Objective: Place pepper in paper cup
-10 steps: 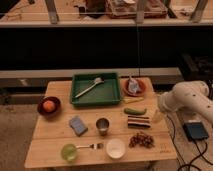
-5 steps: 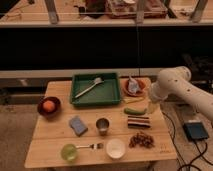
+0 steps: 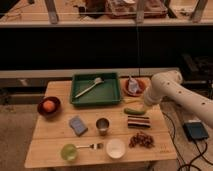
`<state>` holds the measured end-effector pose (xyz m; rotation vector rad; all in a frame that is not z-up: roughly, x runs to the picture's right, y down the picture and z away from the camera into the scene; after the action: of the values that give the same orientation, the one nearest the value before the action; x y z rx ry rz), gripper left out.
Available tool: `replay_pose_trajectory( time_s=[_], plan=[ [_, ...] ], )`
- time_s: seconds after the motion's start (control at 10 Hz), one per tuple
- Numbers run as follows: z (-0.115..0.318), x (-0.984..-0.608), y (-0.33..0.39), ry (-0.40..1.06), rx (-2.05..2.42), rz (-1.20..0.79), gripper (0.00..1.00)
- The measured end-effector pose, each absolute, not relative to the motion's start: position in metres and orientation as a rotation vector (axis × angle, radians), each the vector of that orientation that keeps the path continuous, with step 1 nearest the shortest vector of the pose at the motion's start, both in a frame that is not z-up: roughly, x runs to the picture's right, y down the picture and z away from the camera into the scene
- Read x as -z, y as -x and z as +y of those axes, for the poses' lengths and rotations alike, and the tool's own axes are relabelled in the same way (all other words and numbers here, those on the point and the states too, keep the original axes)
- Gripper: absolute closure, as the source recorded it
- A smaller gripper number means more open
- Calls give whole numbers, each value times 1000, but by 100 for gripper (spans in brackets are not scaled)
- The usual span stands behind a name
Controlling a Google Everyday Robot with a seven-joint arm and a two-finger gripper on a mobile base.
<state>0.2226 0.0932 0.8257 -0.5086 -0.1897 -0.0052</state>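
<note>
The small green pepper [image 3: 132, 111] lies on the wooden table [image 3: 57, 137], right of centre. My gripper [image 3: 143, 107] is still well above the table, over by the pepper's right end, at the tip of the white arm [image 3: 172, 92] that comes in from the right; it hides that end. The white paper cup [image 3: 115, 148] stands upright near the table's front edge, well below and left of the pepper.
A green tray [image 3: 111, 95] holding a utensil sits at the back. Around it are a red plate [image 3: 134, 88], a bowl with an orange [image 3: 48, 106], a blue sponge [image 3: 78, 125], a steel cup [image 3: 103, 125], a green cup [image 3: 69, 151], a fork [image 3: 91, 146], a dark bar [image 3: 138, 121] and brown snacks [image 3: 142, 140].
The arm has swung left over the table and lowered, bringing the gripper from the right edge toward the pepper. The objects on the table have not moved.
</note>
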Motion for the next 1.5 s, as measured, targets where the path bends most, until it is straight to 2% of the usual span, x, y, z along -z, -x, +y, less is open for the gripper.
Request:
replay_pose_trajectory(
  time_s=[0.1,0.2,1.5],
  plan=[
    [93,-831,-220,510,2,-189,42],
    [93,-834,-218,512,0,-189,38],
    [120,-909,-188,573,-8,-175,37]
  ],
)
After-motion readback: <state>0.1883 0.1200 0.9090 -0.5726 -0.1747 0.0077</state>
